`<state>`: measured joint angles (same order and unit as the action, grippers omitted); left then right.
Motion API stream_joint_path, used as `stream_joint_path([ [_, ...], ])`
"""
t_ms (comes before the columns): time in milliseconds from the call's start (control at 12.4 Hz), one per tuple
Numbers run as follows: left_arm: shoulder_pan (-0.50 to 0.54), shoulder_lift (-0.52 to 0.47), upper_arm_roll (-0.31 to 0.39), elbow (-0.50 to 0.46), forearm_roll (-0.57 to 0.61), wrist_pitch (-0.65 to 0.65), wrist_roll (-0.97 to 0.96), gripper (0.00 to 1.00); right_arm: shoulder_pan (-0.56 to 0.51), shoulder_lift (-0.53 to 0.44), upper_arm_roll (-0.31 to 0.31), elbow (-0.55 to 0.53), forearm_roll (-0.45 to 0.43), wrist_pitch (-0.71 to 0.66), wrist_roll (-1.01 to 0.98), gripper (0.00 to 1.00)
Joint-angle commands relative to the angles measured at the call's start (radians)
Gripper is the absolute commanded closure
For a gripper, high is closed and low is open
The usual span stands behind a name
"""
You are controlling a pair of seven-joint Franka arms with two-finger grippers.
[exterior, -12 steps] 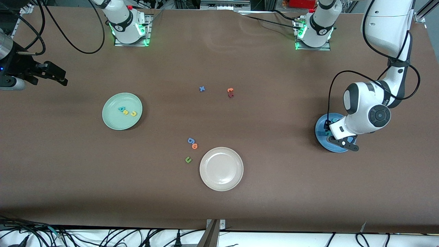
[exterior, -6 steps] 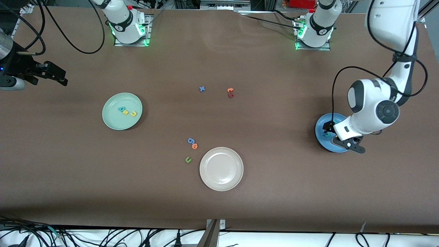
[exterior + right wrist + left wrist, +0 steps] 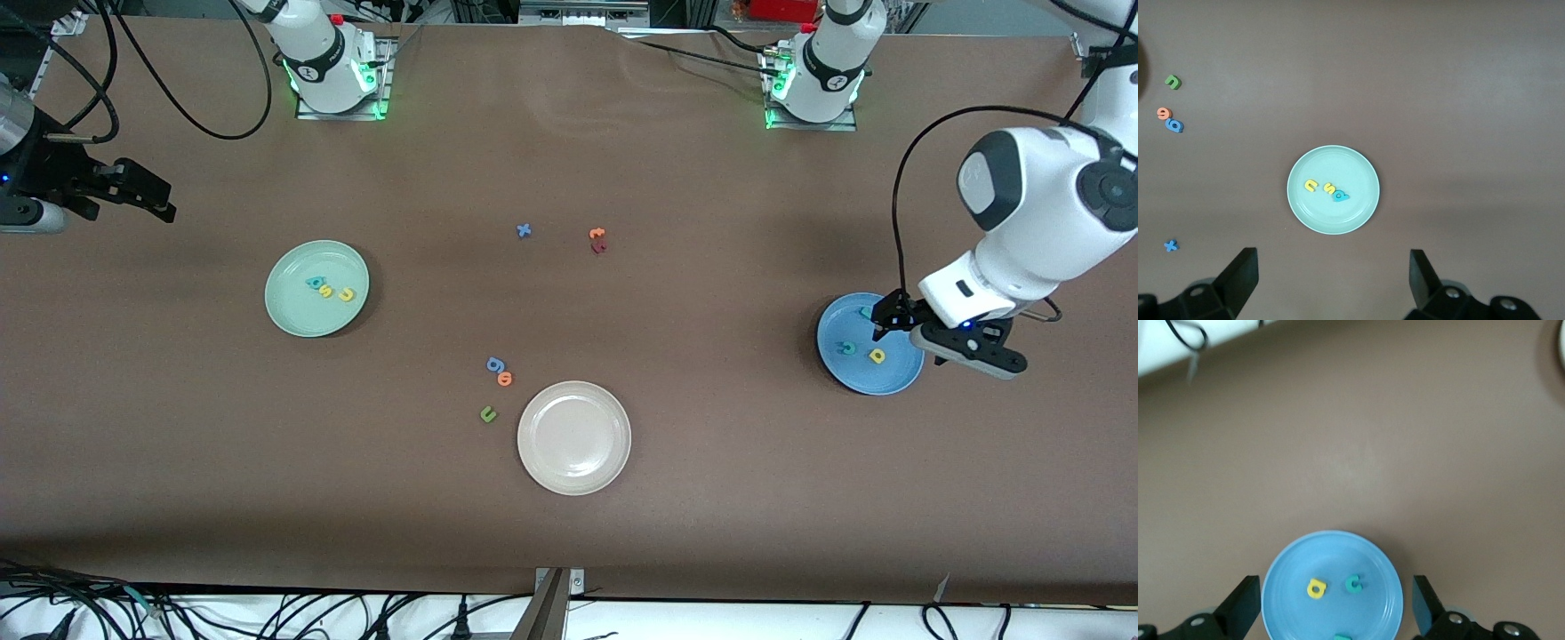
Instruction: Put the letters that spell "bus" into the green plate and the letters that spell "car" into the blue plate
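1. Up went my left arm since the earlier picture, away from the blue plate (image 3: 869,380), so I could see the letters in it again.

2. My left gripper (image 3: 896,331) hung over the edge of the blue plate. Its fingers (image 3: 1245,603) were spread wide and held nothing.

3. On the blue plate I saw a yellow a (image 3: 877,356), a teal c (image 3: 848,348) and a teal r (image 3: 865,312). The r was partly hidden under the gripper in the front view. I took it that "car" was done.

4. The blue plate sat at the left arm's end of the bench (image 3: 711,498).

5. The green plate (image 3: 302,320) sat at the right arm's end of the bench. In it lay a teal b (image 3: 314,284), a yellow s (image 3: 327,291) and a yellow-orange u (image 3: 346,294), side by side. So "bus" looked done too.

6. My right gripper (image 3: 1331,280) waited high over the bench near the green plate. Its fingers were spread wide and held nothing.

7. The beige-white plate (image 3: 574,437) sat nearer the front camera and had no letters in it.

8. Other letters lay loose on the bench: a blue g (image 3: 495,364), an orange e (image 3: 505,379), a green u (image 3: 487,413), a blue x (image 3: 524,230), an orange t (image 3: 597,234) and a dark red letter (image 3: 598,247). None of them were needed.

9. I judged that nothing was left to sort.
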<state>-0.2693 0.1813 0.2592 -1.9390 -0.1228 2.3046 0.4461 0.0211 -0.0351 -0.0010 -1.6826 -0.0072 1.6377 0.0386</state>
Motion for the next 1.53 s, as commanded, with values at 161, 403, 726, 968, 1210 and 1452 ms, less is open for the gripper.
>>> stream_joint_path([
  [161, -0.001, -0.061, -0.008, -0.053, -0.006, 0.047, 0.003, 0.0, -0.001, -0.005, 0.003, 0.001, 0.001, 0.002, -0.013, 0.0],
  [403, 0.004, -0.097, -0.008, -0.072, -0.006, 0.041, 0.0, 0.0, -0.001, -0.005, 0.003, 0.001, 0.0, 0.002, -0.011, 0.0],
  [726, 0.007, -0.152, -0.009, 0.035, 0.055, -0.126, -0.004, 0.0, -0.001, -0.005, 0.003, 0.001, 0.001, 0.002, -0.002, 0.0],
  [968, 0.018, -0.181, -0.011, 0.097, 0.075, -0.233, -0.006, 0.0, -0.001, -0.005, 0.001, 0.001, 0.001, 0.002, -0.005, 0.0],
  [1210, 0.03, -0.186, -0.037, 0.195, 0.091, -0.33, 0.0, 0.0, -0.001, -0.005, 0.001, 0.001, 0.001, 0.002, -0.008, 0.0],
  [1452, 0.119, -0.186, -0.138, 0.227, 0.092, -0.379, 0.0, 0.0, -0.003, -0.005, 0.001, 0.0, 0.001, 0.002, -0.009, 0.0],
])
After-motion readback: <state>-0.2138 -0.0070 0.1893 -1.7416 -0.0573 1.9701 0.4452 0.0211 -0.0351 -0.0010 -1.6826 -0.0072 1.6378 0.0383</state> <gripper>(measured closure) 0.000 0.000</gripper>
